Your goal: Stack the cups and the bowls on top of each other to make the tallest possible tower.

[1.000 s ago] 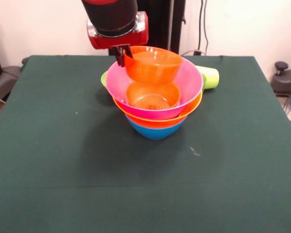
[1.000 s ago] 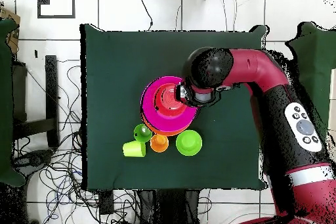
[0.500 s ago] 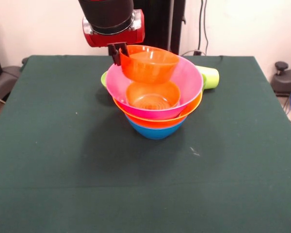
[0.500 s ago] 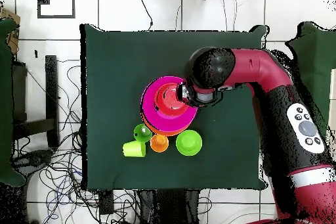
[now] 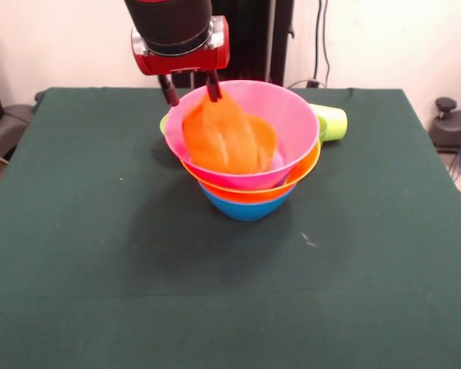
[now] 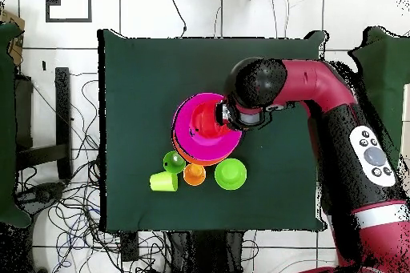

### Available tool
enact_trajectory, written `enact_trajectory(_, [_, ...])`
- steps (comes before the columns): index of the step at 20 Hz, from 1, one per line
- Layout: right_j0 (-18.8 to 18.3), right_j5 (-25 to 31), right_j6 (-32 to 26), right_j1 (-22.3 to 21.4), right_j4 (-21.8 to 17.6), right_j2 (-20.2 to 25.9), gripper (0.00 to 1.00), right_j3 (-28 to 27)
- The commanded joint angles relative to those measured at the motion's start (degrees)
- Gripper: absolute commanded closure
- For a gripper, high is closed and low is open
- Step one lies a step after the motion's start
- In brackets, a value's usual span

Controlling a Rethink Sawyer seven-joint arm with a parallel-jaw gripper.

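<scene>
An orange bowl (image 5: pixel 229 143) is being seen blurred and tilted inside the pink bowl (image 5: pixel 292 127) topping the tower (image 5: pixel 246 196) at the middle of the green desk (image 5: pixel 100 269), just under the gripper (image 5: pixel 190 88), whose fingers (image 5: pixel 213 86) are being held apart with nothing clamped. A crooked landing is being risked: a bowl resting askew would likely leave an unsteady seat for later pieces. Cups (image 6: pixel 194 175) and small bowls (image 6: pixel 230 174) are being left beside the tower's base, close enough to be knocked.
</scene>
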Motion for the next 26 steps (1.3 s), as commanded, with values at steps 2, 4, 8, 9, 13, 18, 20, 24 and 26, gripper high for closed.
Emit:
enact_trajectory(2, [1.58, 0.02, -10.89, 1.9, -1.53, -0.17, 0.0, 0.34])
enact_trajectory(4, [1.78, -0.05, -10.46, 2.07, -1.3, -0.13, 0.0, 0.12])
enact_trajectory(8, [1.96, -0.44, -9.75, 2.08, -1.08, -0.16, 0.0, 0.33])
enact_trajectory(9, [1.96, -0.42, -9.63, 2.09, -0.93, -0.15, 0.0, 0.39])
enact_trajectory(13, [1.97, 0.08, -10.23, 2.22, -0.75, 0.06, 0.0, -0.12])
enact_trajectory(18, [1.95, -1.55, -10.22, 2.47, -1.56, -0.13, 0.0, 0.21])
enact_trajectory(20, [2.4, -3.63, -9.73, 2.67, -3.64, -0.94, 0.0, 0.65])
enact_trajectory(24, [3.71, -4.37, -9.08, 3.12, -6.39, -2.23, 0.0, 0.03])
enact_trajectory(26, [4.22, -5.27, -8.03, 3.74, -6.77, -2.43, 0.0, 0.11])
